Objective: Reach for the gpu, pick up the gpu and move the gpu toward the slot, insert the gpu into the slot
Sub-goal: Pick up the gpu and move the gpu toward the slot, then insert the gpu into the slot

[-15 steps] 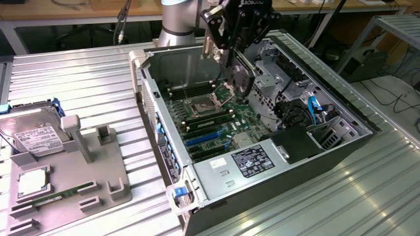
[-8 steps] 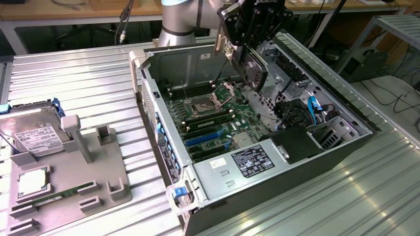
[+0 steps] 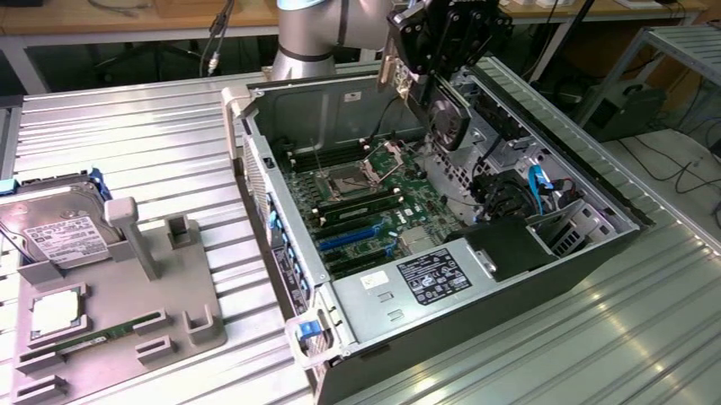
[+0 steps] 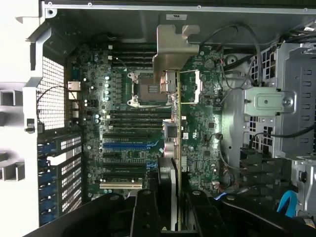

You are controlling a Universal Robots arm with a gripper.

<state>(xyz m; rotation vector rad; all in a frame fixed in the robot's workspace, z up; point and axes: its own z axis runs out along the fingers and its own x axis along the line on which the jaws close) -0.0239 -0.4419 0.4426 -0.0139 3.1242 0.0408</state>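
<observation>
gripper point(image 3: 441, 63): clamped on gpu point(image 3: 447, 122) | gpu: held over case point(image 3: 586, 253) | slot point(image 3: 347, 239): seen at gpu's 7 o'clock, exterior view

the exterior view looks down at a slant from high and well back, taking in the whole open computer case point(image 3: 327, 110) and the ribbed table point(image 3: 135, 152) around it. the wrist view sits close above, facing straight down into the case past the gripper point(image 4: 173, 217) and the edge-on gpu point(image 4: 173, 54). both share the motherboard point(image 3: 372, 202), its cpu socket point(image 4: 148, 90) and the blue slot point(image 4: 126, 145).
</observation>
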